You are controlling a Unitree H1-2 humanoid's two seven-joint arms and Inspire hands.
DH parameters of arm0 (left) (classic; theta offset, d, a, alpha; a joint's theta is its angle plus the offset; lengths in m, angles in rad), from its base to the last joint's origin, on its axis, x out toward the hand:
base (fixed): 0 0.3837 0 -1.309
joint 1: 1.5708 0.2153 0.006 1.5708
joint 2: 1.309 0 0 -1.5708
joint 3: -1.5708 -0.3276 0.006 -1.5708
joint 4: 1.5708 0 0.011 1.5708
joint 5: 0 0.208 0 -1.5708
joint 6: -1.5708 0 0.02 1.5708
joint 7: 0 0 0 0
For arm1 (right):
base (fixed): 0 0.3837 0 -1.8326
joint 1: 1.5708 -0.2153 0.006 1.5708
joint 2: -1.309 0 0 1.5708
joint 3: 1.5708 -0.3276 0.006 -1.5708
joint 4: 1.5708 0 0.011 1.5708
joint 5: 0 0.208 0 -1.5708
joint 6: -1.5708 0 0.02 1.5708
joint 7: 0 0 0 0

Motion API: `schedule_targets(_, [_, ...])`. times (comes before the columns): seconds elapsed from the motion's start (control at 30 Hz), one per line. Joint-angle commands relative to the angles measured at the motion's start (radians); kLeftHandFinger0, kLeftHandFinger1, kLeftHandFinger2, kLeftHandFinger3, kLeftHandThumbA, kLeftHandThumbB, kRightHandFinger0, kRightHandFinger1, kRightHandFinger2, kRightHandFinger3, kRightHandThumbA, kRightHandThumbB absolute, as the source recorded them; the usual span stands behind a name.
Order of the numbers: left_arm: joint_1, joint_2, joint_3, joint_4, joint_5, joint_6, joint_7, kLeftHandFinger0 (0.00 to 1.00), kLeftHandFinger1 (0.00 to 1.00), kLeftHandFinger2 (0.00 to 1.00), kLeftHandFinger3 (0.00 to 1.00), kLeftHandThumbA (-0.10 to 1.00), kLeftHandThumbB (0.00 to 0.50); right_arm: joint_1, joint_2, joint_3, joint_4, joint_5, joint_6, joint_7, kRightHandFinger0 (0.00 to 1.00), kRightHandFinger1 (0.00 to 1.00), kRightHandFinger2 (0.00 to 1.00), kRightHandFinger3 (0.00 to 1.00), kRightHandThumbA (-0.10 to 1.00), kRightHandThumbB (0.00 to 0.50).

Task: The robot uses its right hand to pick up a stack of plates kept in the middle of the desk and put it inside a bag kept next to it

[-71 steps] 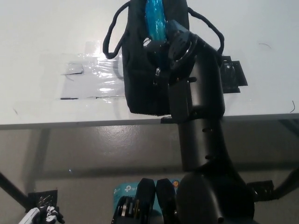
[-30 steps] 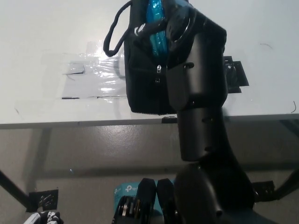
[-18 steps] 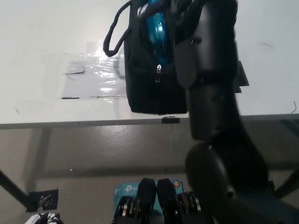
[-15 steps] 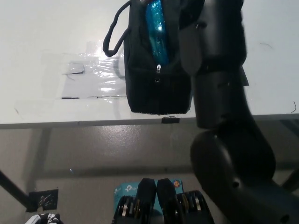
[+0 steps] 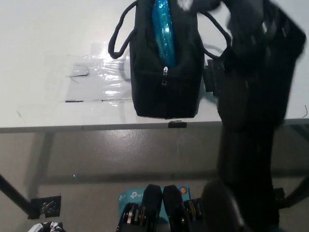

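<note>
One black bag (image 5: 166,72) stands on the white desk (image 5: 43,43), close to its front edge, unzipped along the top. In the opening I can see the blue plates (image 5: 162,29), on edge inside the bag; they read as one blue band, and I cannot count them. The bag has two strap handles: one loops out to the left (image 5: 118,36), the other to the right (image 5: 217,34). One zipper pull (image 5: 164,71) hangs at the near end of the opening.

My right arm (image 5: 256,96) rises from the bottom right as a blurred black mass, just right of the bag. It covers the right part of the desk and a flat black piece (image 5: 211,79) lying there, of which only a bit shows. My right hand is lost in the blur near the top of the picture, so I cannot tell whether its fingers are apart or closed, or whether it touches the bag.

Left of the bag, one patch of clear tape or film (image 5: 96,79) lies flat on the desk and catches the light.

My left hand (image 5: 42,227) is out of view; I cannot tell how its fingers are set.
</note>
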Motion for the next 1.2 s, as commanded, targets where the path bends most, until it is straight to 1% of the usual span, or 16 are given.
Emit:
schedule_targets(0.0, [-0.016,0.027,0.002,-0.005,-0.002,-0.025,-0.017,0.01,0.23,0.35,0.40,0.29,0.500,0.260,0.027,0.074,-0.515,0.430,-0.121,-0.126,1.00,1.00,1.00,1.00,0.61,0.212])
schedule_targets(0.03, [-0.016,0.027,0.003,-0.004,-0.006,-0.025,-0.019,0.01,0.23,0.35,0.39,0.29,0.500,0.304,0.017,0.070,-0.543,0.469,-0.137,-0.141,1.00,1.00,1.00,1.00,0.63,0.194])
schedule_targets(0.07, [-0.023,0.025,0.004,-0.001,-0.006,-0.023,-0.016,0.01,0.23,0.36,0.40,0.31,0.500,0.362,0.000,0.048,-0.564,0.553,-0.169,-0.169,1.00,1.00,1.00,1.00,0.58,0.161])
schedule_targets(0.2, [-0.025,0.026,0.011,-0.002,-0.013,-0.021,-0.015,0.00,0.24,0.36,0.39,0.30,0.500,0.517,-0.032,0.014,-0.590,0.702,-0.226,-0.212,1.00,1.00,1.00,1.00,0.61,0.180])
schedule_targets(0.27, [-0.024,0.027,0.014,-0.004,-0.015,-0.020,-0.015,0.00,0.24,0.36,0.39,0.30,0.500,0.609,-0.052,0.011,-0.615,0.729,-0.228,-0.201,1.00,1.00,1.00,1.00,0.68,0.186])
schedule_targets(0.4, [-0.026,0.032,0.014,-0.002,-0.008,-0.026,-0.011,0.01,0.24,0.36,0.39,0.31,0.500,0.785,-0.061,-0.004,-0.618,0.807,-0.289,-0.259,1.00,1.00,1.00,1.00,0.63,0.178])
schedule_targets(0.5, [-0.026,0.034,0.016,-0.010,-0.015,-0.015,-0.016,0.01,0.26,0.38,0.41,0.30,0.500,0.912,-0.068,0.007,-0.607,0.848,-0.347,-0.295,1.00,1.00,1.00,1.00,0.62,0.199])
schedule_targets(0.67, [-0.035,0.039,0.019,-0.009,-0.013,-0.019,-0.014,0.02,0.28,0.40,0.40,0.32,0.500,1.037,-0.079,0.045,-0.571,0.905,-0.406,-0.330,1.00,1.00,1.00,1.00,0.61,0.174])
schedule_targets(0.7, [-0.036,0.038,0.020,-0.013,-0.012,-0.014,-0.011,0.02,0.28,0.39,0.40,0.31,0.500,1.088,-0.070,0.037,-0.499,0.975,-0.476,-0.352,1.00,1.00,1.00,1.00,0.61,0.185])
schedule_targets(0.77, [-0.035,0.036,0.021,-0.017,-0.014,-0.008,-0.009,0.02,0.27,0.37,0.39,0.31,0.500,1.132,-0.066,0.025,-0.417,1.034,-0.535,-0.367,1.00,1.00,1.00,1.00,0.62,0.202])
schedule_targets(0.87, [-0.038,0.043,0.020,-0.023,-0.009,-0.010,-0.009,0.01,0.26,0.36,0.39,0.32,0.500,1.154,-0.045,-0.005,-0.338,1.105,-0.532,-0.346,1.00,1.00,1.00,1.00,0.60,0.227])
schedule_targets(0.97, [-0.042,0.044,0.017,-0.017,-0.006,-0.019,-0.012,0.02,0.26,0.35,0.39,0.31,0.500,1.173,-0.044,-0.052,-0.141,1.193,-0.634,-0.361,1.00,1.00,1.00,1.00,0.51,0.225])
schedule_targets(1.07, [-0.043,0.044,0.017,-0.013,-0.006,-0.018,-0.013,0.04,0.30,0.41,0.43,0.31,0.500,1.158,-0.048,-0.092,-0.012,1.249,-0.679,-0.366,1.00,1.00,1.00,1.00,0.44,0.211])
schedule_targets(1.1, [-0.040,0.044,0.020,-0.014,-0.009,-0.020,-0.012,0.04,0.29,0.40,0.42,0.32,0.500,1.150,-0.050,-0.102,0.017,1.260,-0.686,-0.367,1.00,1.00,1.00,1.00,0.47,0.197])
schedule_targets(1.13, [-0.041,0.044,0.020,-0.011,-0.010,-0.025,-0.014,0.04,0.27,0.39,0.41,0.32,0.500,1.141,-0.050,-0.118,0.046,1.275,-0.692,-0.372,1.00,1.00,1.00,1.00,0.55,0.207])
schedule_targets(1.17, [-0.041,0.044,0.020,-0.011,-0.010,-0.025,-0.014,0.04,0.27,0.39,0.41,0.32,0.500,1.141,-0.050,-0.118,0.046,1.275,-0.692,-0.372,1.00,1.00,1.00,1.00,0.55,0.207])
